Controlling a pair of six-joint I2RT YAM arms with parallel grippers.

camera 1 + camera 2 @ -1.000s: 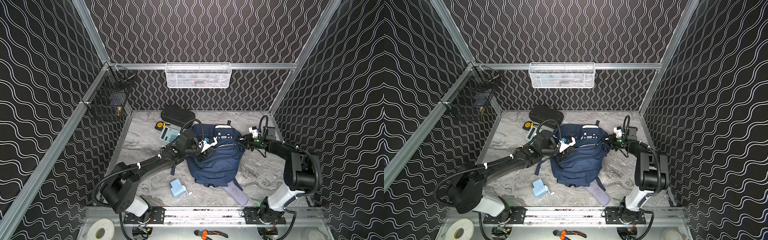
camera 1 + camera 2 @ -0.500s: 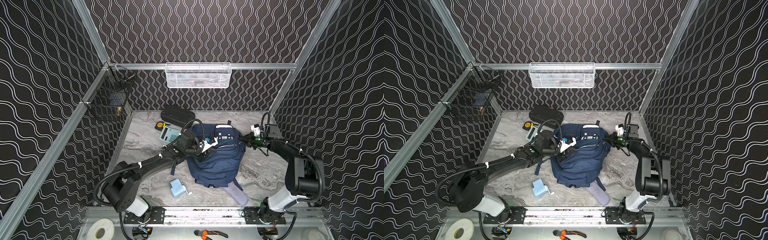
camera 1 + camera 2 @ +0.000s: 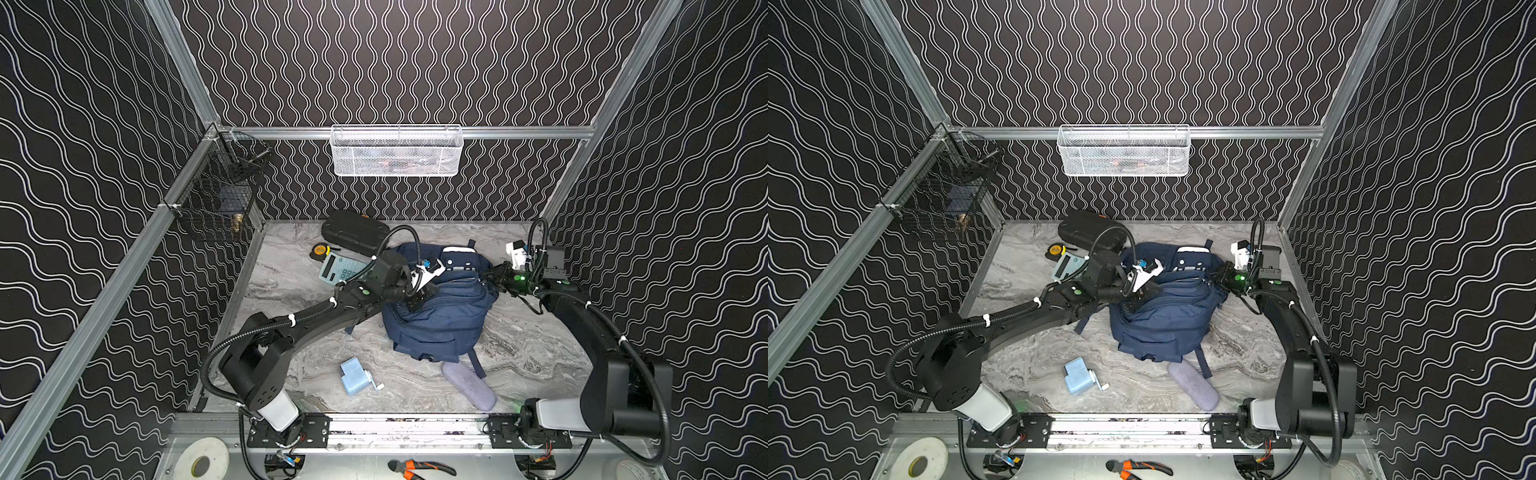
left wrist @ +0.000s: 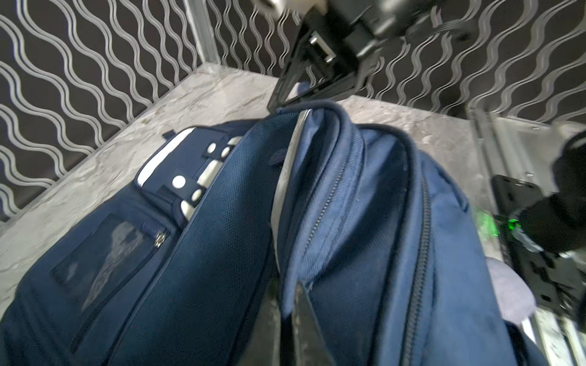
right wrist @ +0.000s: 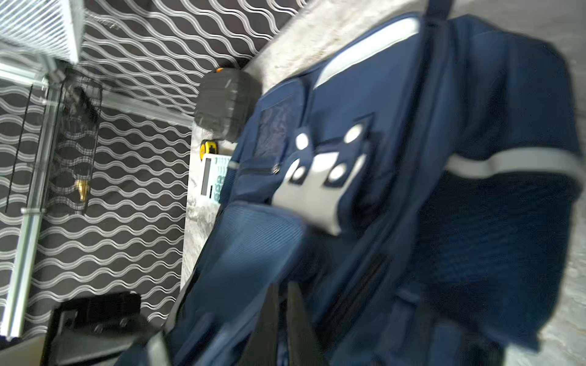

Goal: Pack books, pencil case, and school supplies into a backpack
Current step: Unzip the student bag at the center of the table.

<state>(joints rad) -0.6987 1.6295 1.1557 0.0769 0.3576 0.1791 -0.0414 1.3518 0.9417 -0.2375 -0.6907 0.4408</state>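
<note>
Top views both show the backpack (image 3: 440, 316) mid-desk, its long axis running far to near, between the arms; left claw (image 3: 417, 296) and right claw (image 3: 487, 277) pinch opposite ends of its mouth; the pencil case (image 3: 468, 385) lies by its near end, closer to the right arm. Left wrist: navy lip clamped, compartment parted. Right wrist: blurred; tips pressed together on navy fabric.
</note>
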